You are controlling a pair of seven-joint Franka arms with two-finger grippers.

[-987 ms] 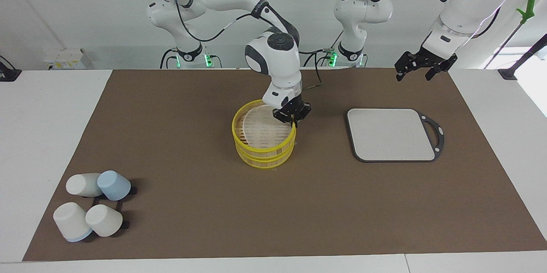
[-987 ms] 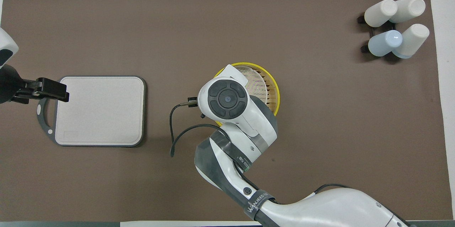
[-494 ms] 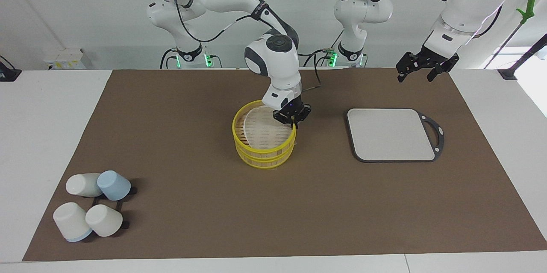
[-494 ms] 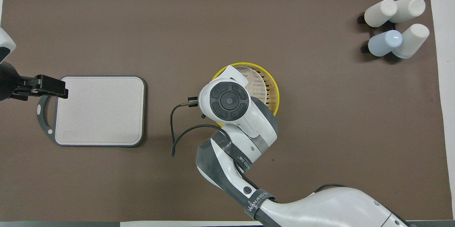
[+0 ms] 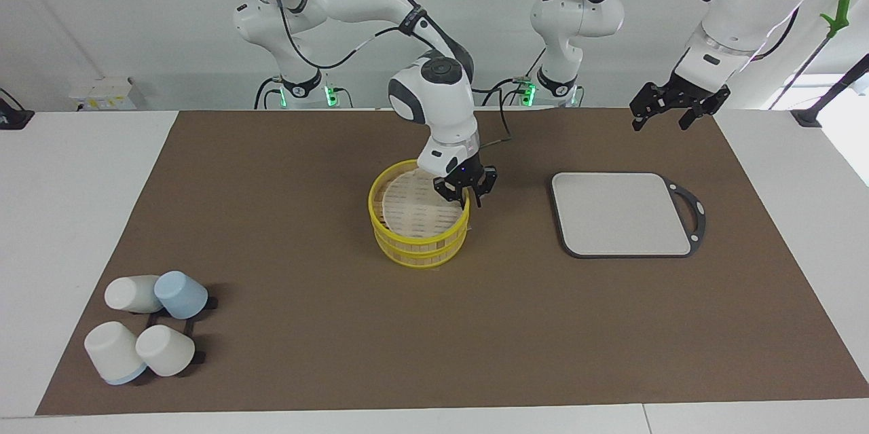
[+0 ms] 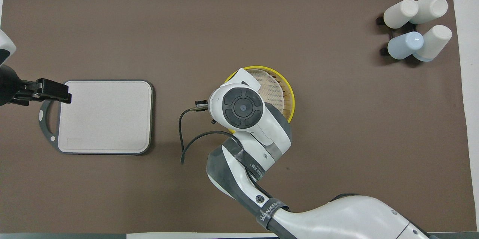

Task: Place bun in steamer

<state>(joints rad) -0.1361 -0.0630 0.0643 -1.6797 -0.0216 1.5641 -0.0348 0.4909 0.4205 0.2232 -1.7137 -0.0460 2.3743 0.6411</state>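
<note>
- Brown mat (image 5: 271, 217): covers most of the table, and everything stands on it
- Grey board (image 5: 621, 213): lies flat and bare toward the left arm's end
- Steamer (image 5: 421, 247): stands mid-mat; woven bamboo, light and fairly stiff, so a push at the rim would probably slide it
- Liner (image 5: 414, 206): lies flat inside the steamer, a little off centre with a strip of slats showing; thin and light, best pinched at its edge
- Cups (image 5: 146, 335): four tipped on a rack toward the right arm's end, farther from the robots than the steamer
- Right gripper (image 5: 470, 202): low at the steamer's rim on the side toward the board, fingers slightly parted with nothing seen between them
- Left gripper (image 5: 669, 115): waits in the air over the mat's edge by the board's handle, fingers wide and empty
- Bun: not visible in either view. Soft dough would dent and stick, so take it gently across its short sides
</note>
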